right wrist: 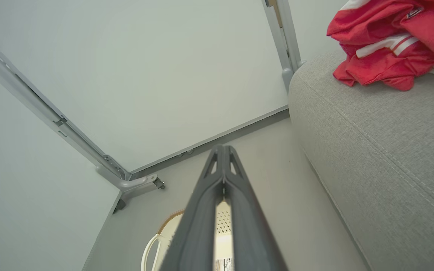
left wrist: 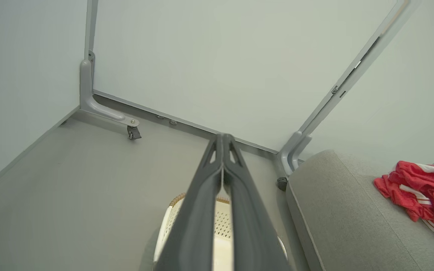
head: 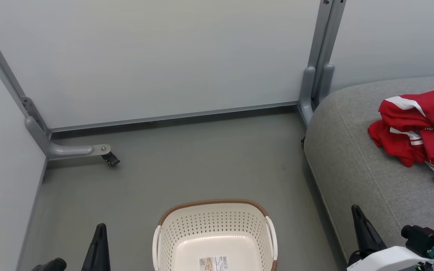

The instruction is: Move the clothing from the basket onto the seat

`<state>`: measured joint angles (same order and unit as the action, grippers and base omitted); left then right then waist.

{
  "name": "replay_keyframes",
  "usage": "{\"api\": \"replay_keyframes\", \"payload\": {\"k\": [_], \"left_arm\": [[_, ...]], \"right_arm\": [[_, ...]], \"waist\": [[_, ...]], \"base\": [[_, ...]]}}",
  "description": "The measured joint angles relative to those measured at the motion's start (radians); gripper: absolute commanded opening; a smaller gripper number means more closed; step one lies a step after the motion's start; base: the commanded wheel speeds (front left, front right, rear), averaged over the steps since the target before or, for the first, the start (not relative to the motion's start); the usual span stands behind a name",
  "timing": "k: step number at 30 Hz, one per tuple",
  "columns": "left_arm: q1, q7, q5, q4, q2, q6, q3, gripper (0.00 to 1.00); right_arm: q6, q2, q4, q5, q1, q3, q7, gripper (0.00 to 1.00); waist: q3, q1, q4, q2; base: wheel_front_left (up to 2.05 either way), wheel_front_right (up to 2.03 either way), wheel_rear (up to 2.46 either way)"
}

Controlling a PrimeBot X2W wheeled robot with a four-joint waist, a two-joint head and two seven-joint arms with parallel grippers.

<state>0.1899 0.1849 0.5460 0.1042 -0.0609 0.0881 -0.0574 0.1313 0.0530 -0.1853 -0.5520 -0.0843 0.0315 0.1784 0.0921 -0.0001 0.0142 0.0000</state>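
The cream-white perforated plastic basket (head: 217,229) with its brown rim stands on the floor, cut off at the near edge; a paper label (head: 213,262) shows on its bottom. Crumpled red clothing (head: 416,128) with white panels runs off the right edge, heaped on the grey woven-fabric seat (head: 352,165) at far right. Both the left gripper (head: 101,229) and the right gripper (head: 356,210) have fingers pressed together, holding nothing.

Three downward views, shared basket (head: 213,226)

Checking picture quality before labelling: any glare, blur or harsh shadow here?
Head view: even soft light, a mild sheen inside the basket. Left wrist view: left hand looms soft-edged near the lens. Right wrist view: seat weave crisp, no glare.
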Motion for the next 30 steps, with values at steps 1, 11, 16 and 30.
{"api": "replay_keyframes", "payload": {"k": [1,11,16,30], "left_arm": [[-0.004,-0.002,0.016,0.001,-0.001,0.000,0.001,0.00],[-0.046,-0.036,0.177,0.025,-0.009,0.008,0.015,0.00],[-0.064,-0.052,0.251,0.034,-0.011,0.009,0.021,0.00],[-0.111,-0.095,0.436,0.055,-0.015,0.017,0.038,0.00]], "right_arm": [[0.000,0.001,-0.001,-0.015,0.002,-0.001,-0.003,0.00],[0.000,0.004,-0.010,-0.173,0.029,-0.015,-0.039,0.00],[0.000,0.006,-0.014,-0.243,0.040,-0.021,-0.056,0.00],[0.000,0.010,-0.022,-0.425,0.074,-0.039,-0.100,0.00]], "waist": [[-0.001,0.0000,0.000,0.0000],[-0.010,0.0000,-0.001,0.0000],[-0.014,0.0000,-0.002,0.0000],[-0.027,0.0001,-0.004,0.0000]], "base": [[0.00,0.00,0.00],[0.00,0.00,0.00],[0.00,0.00,0.00],[0.00,0.00,0.00]]}}
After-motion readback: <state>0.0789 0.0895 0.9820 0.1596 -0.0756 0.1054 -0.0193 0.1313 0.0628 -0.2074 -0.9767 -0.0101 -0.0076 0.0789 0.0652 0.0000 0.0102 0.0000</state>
